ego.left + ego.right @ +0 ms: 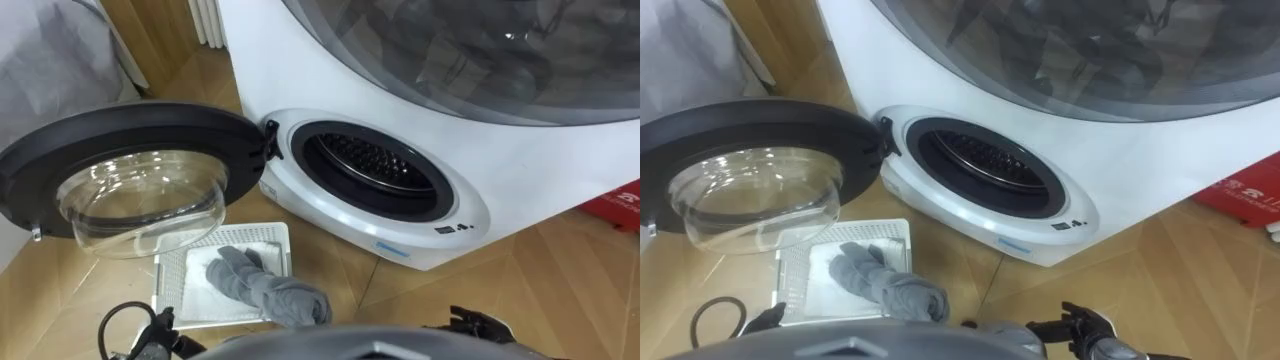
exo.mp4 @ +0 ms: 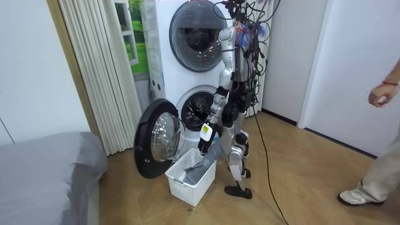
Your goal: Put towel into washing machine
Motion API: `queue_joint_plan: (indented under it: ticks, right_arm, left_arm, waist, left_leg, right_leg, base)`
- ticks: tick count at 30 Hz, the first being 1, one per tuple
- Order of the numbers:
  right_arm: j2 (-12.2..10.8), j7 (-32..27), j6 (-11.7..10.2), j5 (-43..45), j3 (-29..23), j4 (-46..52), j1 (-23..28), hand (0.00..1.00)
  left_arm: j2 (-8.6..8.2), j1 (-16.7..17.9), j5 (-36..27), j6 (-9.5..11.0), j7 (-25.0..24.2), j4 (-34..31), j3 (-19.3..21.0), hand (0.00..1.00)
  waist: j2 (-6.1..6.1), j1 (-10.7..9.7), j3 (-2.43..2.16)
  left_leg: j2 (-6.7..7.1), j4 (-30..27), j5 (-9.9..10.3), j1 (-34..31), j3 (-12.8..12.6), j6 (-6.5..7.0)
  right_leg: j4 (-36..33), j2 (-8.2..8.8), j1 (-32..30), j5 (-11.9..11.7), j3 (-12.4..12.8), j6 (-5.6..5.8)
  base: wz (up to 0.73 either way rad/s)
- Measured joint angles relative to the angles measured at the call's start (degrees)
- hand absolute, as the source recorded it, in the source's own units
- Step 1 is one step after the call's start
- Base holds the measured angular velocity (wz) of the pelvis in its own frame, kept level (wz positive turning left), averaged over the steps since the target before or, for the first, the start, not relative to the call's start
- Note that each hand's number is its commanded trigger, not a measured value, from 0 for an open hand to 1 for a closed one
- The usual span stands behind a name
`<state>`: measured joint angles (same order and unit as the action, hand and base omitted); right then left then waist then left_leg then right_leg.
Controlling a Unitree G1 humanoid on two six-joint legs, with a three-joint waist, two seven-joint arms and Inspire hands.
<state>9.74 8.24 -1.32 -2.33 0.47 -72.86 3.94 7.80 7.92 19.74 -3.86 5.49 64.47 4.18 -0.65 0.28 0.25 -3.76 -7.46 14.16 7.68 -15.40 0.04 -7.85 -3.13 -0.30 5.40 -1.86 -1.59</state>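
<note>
A grey towel (image 1: 265, 285) lies bunched in a white slatted basket (image 1: 280, 232) on the wooden floor, below the washing machine's open round door (image 1: 130, 185). The drum opening (image 1: 375, 165) gapes dark and empty just right of the door's hinge. My left hand (image 1: 150, 335) hangs at the view's bottom edge beside the basket, fingers relaxed, holding nothing. My right hand (image 1: 1080, 325) shows low on the right with its fingers spread, apart from the towel. In the room view I stand upright before the machine, the basket (image 2: 187, 181) at my feet.
A second machine with a big glass window (image 1: 480, 50) is stacked above the washer. The open door juts out over the basket's far end. A red box (image 1: 620, 205) sits on the floor at right. A grey bed (image 2: 44, 162) and a person (image 2: 381, 156) stand off to the sides.
</note>
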Motion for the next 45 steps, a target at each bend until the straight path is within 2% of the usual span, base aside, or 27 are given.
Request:
queue_joint_plan:
  ticks: [11, 15, 18, 20, 24, 28, 30, 31, 33, 34, 36, 37, 38, 39, 41, 45]
  right_arm:
    - [0.2, 0.0, -0.5, -0.4, 0.5, 0.0, -0.5, 0.00]
    - [0.3, 0.0, -0.7, -1.7, 1.0, 0.0, -0.9, 0.00]
    - [0.7, 0.1, -0.7, -0.8, 1.0, -0.2, -2.3, 0.00]
    - [1.3, 0.1, -1.1, 0.4, 1.1, -0.6, -3.9, 0.00]
    - [1.8, 0.1, -1.8, 0.0, 2.3, -1.2, -5.7, 0.00]
    - [2.2, -0.1, -1.8, 1.0, 3.4, -3.1, -9.8, 0.00]
    - [2.1, 0.0, -1.8, 1.6, 3.5, -3.6, -11.9, 0.00]
    - [1.7, -0.1, -2.0, 1.3, 4.1, -3.5, -13.2, 0.00]
    - [1.6, -0.1, -2.4, 1.3, 5.3, -3.5, -14.8, 0.00]
    - [1.1, -0.1, -2.6, 1.2, 6.2, -3.5, -16.2, 0.00]
    - [0.6, -0.1, -3.0, 0.4, 7.6, -3.3, -18.2, 0.00]
    - [0.3, -0.1, -3.0, -0.1, 8.2, -3.3, -19.3, 0.00]
    - [-0.1, -0.1, -3.1, -0.1, 8.2, -3.1, -20.9, 0.00]
    - [-0.2, -0.2, -3.1, -0.3, 8.3, -3.0, -21.4, 0.00]
    - [-0.1, -0.2, -3.2, -2.1, 8.3, -2.9, -23.4, 0.00]
    - [0.4, 0.1, -4.2, -7.2, 9.6, -2.4, -25.1, 0.00]
  left_arm:
    - [0.04, -0.5, 0.9, 0.6, 0.0, 0.0, -0.2, 0.00]
    - [0.34, -1.3, 1.0, 1.3, 0.0, 0.1, -2.2, 0.00]
    - [0.57, -2.9, 1.2, 1.7, 0.0, 0.5, -3.4, 0.00]
    - [0.62, -4.6, 1.3, 2.2, 0.0, 1.3, -4.5, 0.00]
    - [1.21, -7.2, 1.4, 3.7, 0.2, 2.0, -6.9, 0.00]
    - [0.41, -13.0, 4.9, 4.5, 0.2, 3.9, -9.8, 0.00]
    - [0.13, -15.5, 5.7, 5.4, 0.3, 6.4, -11.1, 0.00]
    - [-0.07, -17.3, 5.8, 5.6, 0.3, 6.6, -11.8, 0.00]
    - [-0.68, -19.9, 7.1, 6.4, 0.4, 7.2, -12.4, 0.00]
    - [-0.96, -21.6, 7.5, 7.3, 0.4, 8.4, -12.4, 0.00]
    - [-1.41, -24.1, 7.5, 7.8, 0.4, 8.8, -13.3, 0.00]
    - [-1.69, -25.8, 7.6, 8.0, 0.3, 9.1, -14.0, 0.00]
    - [-1.79, -27.3, 8.2, 8.2, 0.3, 9.7, -14.5, 0.00]
    - [-1.78, -27.8, 8.5, 8.3, 0.3, 9.9, -14.8, 0.00]
    - [-1.70, -30.3, 8.9, 8.5, 0.5, 10.0, -16.2, 0.00]
    - [-1.67, -31.9, 9.2, 8.5, 0.9, 10.0, -19.0, 0.00]
  waist:
    - [0.19, 0.0, -0.11]
    - [0.58, -0.1, -0.14]
    - [0.75, -0.4, -0.06]
    - [1.31, -1.1, 0.34]
    - [1.82, -2.0, 0.57]
    - [1.99, -2.6, 0.77]
    - [2.15, -3.2, 1.15]
    - [2.23, -3.7, 1.49]
    - [2.09, -3.9, 2.20]
    - [1.75, -3.6, 2.89]
    - [1.51, -3.8, 3.20]
    - [1.47, -4.5, 3.52]
    - [1.57, -4.9, 4.14]
    - [1.42, -5.0, 4.24]
    - [1.42, -5.3, 4.39]
    - [1.13, -5.9, 4.57]
  left_leg:
    - [0.16, -0.3, 0.0, -1.7, 0.1, 0.06]
    - [0.20, -0.9, 0.0, -2.9, 0.6, 0.08]
    - [0.38, -1.5, -0.1, -4.8, 0.8, 0.20]
    - [0.54, -2.2, -0.2, -6.2, 0.7, 0.37]
    - [0.67, -2.9, -0.3, -9.1, 0.7, 0.61]
    - [0.54, -5.4, -0.4, -14.2, 0.3, 0.75]
    - [0.60, -6.8, -0.4, -16.2, 0.3, 0.75]
    - [0.65, -7.8, -0.4, -17.6, 0.3, 0.76]
    - [0.65, -10.5, -0.3, -20.4, 0.0, 0.84]
    - [0.76, -12.2, -0.3, -22.3, -0.2, 0.88]
    - [0.91, -16.1, 1.0, -26.3, 0.1, 1.25]
    - [0.81, -19.4, 2.4, -29.2, 0.3, 1.39]
    - [0.41, -23.7, 3.8, -32.3, 0.6, 1.38]
    - [0.22, -25.7, 4.5, -34.0, 0.7, 1.39]
    - [-0.90, -33.4, 7.3, -40.9, 1.5, 1.52]
    - [-2.02, -43.2, 10.7, -49.4, 2.3, 1.96]
  right_leg:
    - [-0.7, 0.12, -2.0, 0.0, 0.2, 0.00]
    - [-0.9, 0.28, -2.9, 0.0, 0.1, 0.00]
    - [-1.3, 0.83, -4.8, 0.0, 0.1, -0.02]
    - [-2.0, 1.12, -6.2, 0.0, 0.2, -0.01]
    - [-3.0, 1.36, -9.2, -0.1, 0.1, -0.10]
    - [-6.3, 1.82, -15.1, -0.1, -0.2, -0.23]
    - [-7.8, 2.04, -17.1, -0.1, -0.5, -0.24]
    - [-8.8, 2.14, -18.7, -0.1, -0.4, -0.28]
    - [-11.9, 2.45, -22.0, 0.0, 0.0, -0.39]
    - [-13.9, 2.89, -24.3, 0.3, -0.1, -0.71]
    - [-17.5, 3.36, -28.4, 1.5, 0.0, -1.32]
    - [-20.9, 3.71, -31.5, 2.9, 0.0, -1.69]
    - [-24.0, 3.91, -34.1, 4.2, 0.0, -1.97]
    - [-25.5, 3.94, -35.8, 4.8, 0.1, -2.12]
    - [-31.8, 3.90, -42.2, 6.4, 0.0, -2.60]
    - [-41.0, 4.10, -50.5, 8.6, -0.1, -2.92]
  base:
    - [0.00]
    - [0.00]
    - [0.00]
    - [0.00]
    - [-0.01]
    - [-0.07]
    - [-0.07]
    - [-0.13]
    - [-0.17]
    - [-0.20]
    - [-0.12]
    - [0.08]
    - [0.11]
    - [0.08]
    - [0.02]
    - [0.07]
